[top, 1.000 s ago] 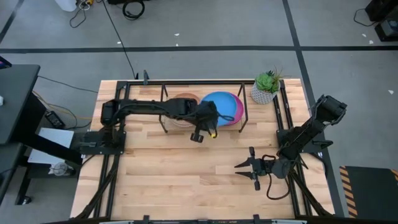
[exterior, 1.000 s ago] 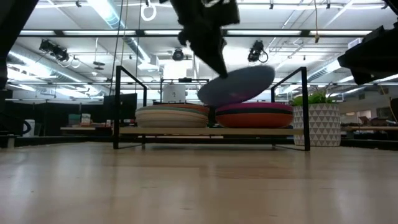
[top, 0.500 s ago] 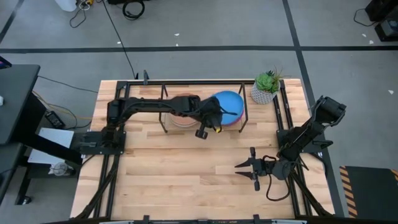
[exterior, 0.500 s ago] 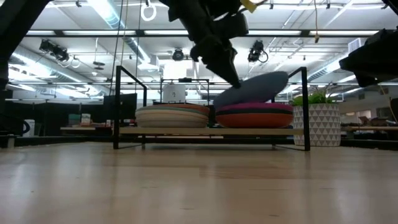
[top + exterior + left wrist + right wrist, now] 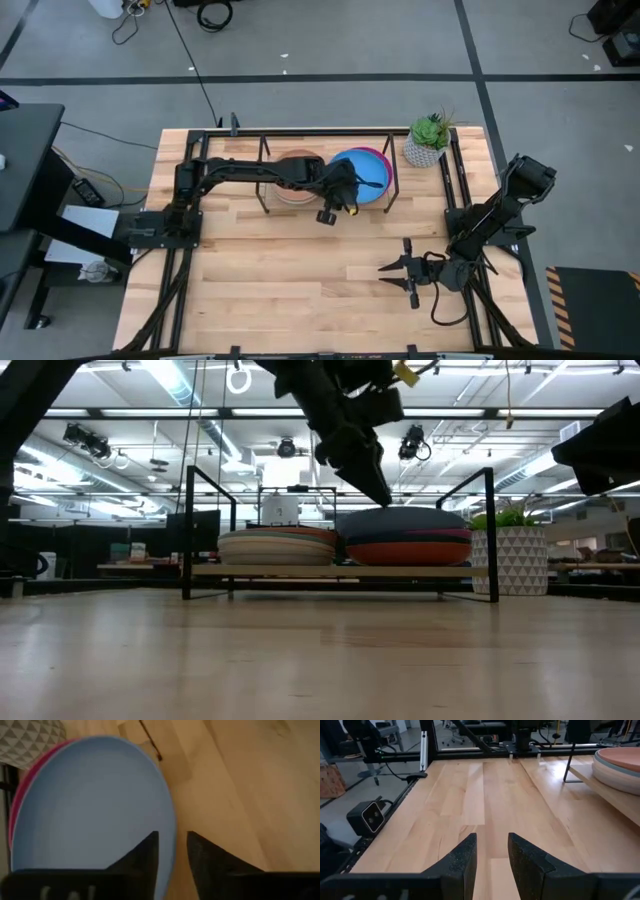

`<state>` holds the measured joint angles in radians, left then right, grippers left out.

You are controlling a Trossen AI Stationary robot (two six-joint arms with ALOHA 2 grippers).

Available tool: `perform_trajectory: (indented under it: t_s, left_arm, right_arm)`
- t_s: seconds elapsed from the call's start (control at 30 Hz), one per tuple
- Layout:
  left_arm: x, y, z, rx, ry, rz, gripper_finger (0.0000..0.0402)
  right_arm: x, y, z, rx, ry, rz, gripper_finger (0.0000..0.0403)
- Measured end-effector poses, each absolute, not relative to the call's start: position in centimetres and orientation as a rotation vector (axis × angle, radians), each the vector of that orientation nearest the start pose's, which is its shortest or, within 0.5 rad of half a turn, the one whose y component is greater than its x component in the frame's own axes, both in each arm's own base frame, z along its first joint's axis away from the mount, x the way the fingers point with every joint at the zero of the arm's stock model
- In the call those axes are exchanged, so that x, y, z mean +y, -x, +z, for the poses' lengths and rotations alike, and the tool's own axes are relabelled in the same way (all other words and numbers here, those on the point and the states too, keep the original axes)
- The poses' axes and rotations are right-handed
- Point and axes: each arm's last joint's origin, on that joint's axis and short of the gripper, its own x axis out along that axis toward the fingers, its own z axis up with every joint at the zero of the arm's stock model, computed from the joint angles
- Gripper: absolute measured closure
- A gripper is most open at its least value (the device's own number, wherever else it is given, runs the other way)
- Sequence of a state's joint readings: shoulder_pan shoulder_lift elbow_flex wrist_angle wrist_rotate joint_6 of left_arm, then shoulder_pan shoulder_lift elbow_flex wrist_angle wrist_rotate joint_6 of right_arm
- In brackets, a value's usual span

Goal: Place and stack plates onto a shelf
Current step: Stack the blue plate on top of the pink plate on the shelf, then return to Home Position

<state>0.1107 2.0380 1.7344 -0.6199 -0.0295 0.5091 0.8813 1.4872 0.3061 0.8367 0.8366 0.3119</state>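
Two fingers of my left gripper (image 5: pixel 172 862) release the blue plate's (image 5: pixel 90 805) near rim, flat atop the magenta plate (image 5: pixel 22 795).

Both arms are dark, near black, built of jointed tubular links on black bases. The left gripper (image 5: pixel 347 190) carries a small yellow tag beside its black wrist block, seen again near the shelf (image 5: pixel 340 571) in the low view. The left fingers (image 5: pixel 145 857) are matte black wedges with flat inner faces. The right gripper (image 5: pixel 392 267) shows thin black prongs, cables looping behind it.
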Motion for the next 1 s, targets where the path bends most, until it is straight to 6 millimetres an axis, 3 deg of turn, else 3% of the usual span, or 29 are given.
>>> perform_trajectory:
  t_s: [0.17, 0.4, 0.6, 0.77, 1.0]
  left_arm:
    - [5.5, -44.8, 24.4, 0.923, -0.449, -0.1, 0.0263]
    - [4.6, -43.7, 27.1, 0.901, -0.541, -0.081, 0.026]
    - [5.2, -43.9, 23.9, 1.063, -0.525, -0.069, 0.026]
    - [5.4, -44.4, 22.9, 1.077, -0.541, -0.024, 0.026]
    - [4.4, -44.8, 26.2, 0.881, -0.543, 0.062, 0.026]
  right_arm:
    - [16.3, -16.2, 13.3, 0.229, -0.049, 0.009, 0.0286]
    - [16.3, -16.2, 13.3, 0.233, -0.044, 0.008, 0.0286]
    - [16.3, -16.1, 13.3, 0.232, -0.054, 0.01, 0.0286]
    - [16.3, -16.1, 13.3, 0.233, -0.05, 0.006, 0.0286]
    - [16.3, -16.1, 13.3, 0.232, -0.044, 0.009, 0.0286]
